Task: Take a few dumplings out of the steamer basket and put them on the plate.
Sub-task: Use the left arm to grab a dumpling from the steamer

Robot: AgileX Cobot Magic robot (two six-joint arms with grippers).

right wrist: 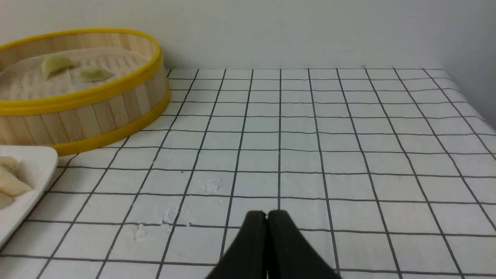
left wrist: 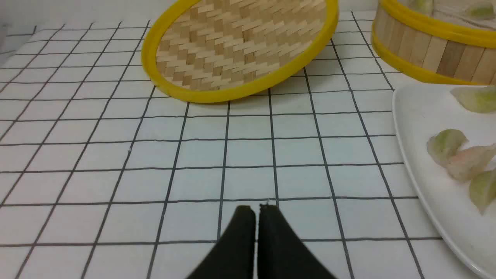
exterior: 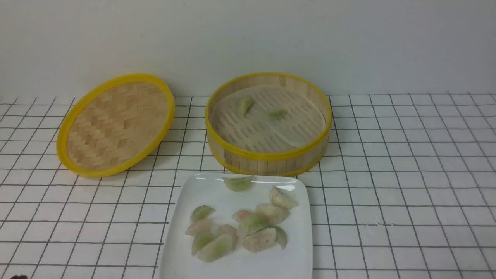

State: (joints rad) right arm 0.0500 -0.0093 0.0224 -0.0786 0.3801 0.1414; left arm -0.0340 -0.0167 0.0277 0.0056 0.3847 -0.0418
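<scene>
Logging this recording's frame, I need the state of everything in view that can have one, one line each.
Round deep bamboo steamer basket with yellow rims: uncovered, two dumplings inside.
Shallow woven yellow-rimmed bamboo lid: off the basket, tilted.
Glossy white square plate: loaded with dumplings, partly out of frame.
Small pale green dumplings in the basket: apart.
Left hand: shut, empty.
Right hand: shut, empty.

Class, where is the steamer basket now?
In the front view, the steamer basket sits just beyond the plate, right of the woven lid.

Near edge of glossy white square plate (exterior: pixel 279 267) cut off; overlapped parts of translucent pale green dumplings (exterior: pixel 255 222) hidden.
</scene>
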